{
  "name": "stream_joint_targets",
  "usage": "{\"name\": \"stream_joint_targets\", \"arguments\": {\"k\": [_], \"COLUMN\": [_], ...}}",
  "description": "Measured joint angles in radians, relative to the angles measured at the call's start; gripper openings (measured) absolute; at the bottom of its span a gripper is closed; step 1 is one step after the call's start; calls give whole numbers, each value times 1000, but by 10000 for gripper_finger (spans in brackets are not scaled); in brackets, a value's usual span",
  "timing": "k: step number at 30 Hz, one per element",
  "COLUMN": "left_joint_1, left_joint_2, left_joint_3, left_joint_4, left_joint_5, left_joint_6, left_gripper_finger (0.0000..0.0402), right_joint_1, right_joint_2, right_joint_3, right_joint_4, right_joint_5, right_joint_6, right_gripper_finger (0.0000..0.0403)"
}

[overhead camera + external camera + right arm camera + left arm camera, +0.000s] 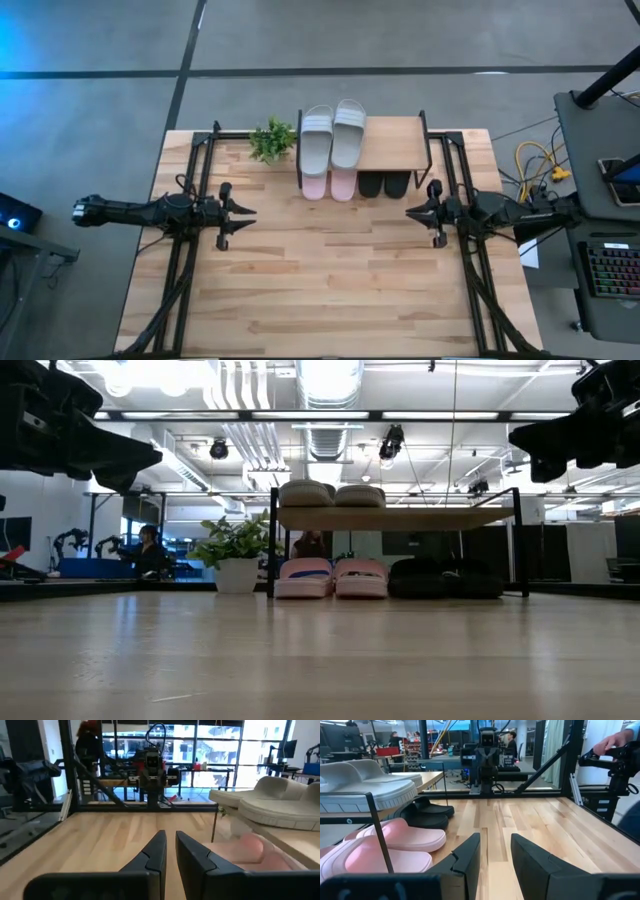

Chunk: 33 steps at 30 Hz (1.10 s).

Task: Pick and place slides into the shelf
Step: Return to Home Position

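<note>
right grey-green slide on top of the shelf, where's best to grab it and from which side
Probably its wide strap, pinched from above by the right hand. The right grey-green slide lies flat on the shelf with its twin close beside it on the left, so come from the right, over the bare board.
</note>
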Motion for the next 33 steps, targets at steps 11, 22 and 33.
{"name": "stream_joint_targets", "arguments": {"k": [11, 22, 33], "left_joint_1": [0, 0, 0], "left_joint_2": [1, 8, 10], "left_joint_3": [0, 0, 0], "left_joint_4": [1, 0, 1], "left_joint_5": [0, 0, 0], "left_joint_6": [0, 0, 0], "left_gripper_finger": [95, 95, 95], "right_joint_1": [0, 0, 0], "right_joint_2": [3, 4, 5], "right_joint_3": [0, 0, 0], "right_joint_4": [-4, -4, -4], "right_joint_5": [-2, -2, -2], "right_joint_6": [319, 363, 363], "right_gripper_finger": [34, 34, 34]}}
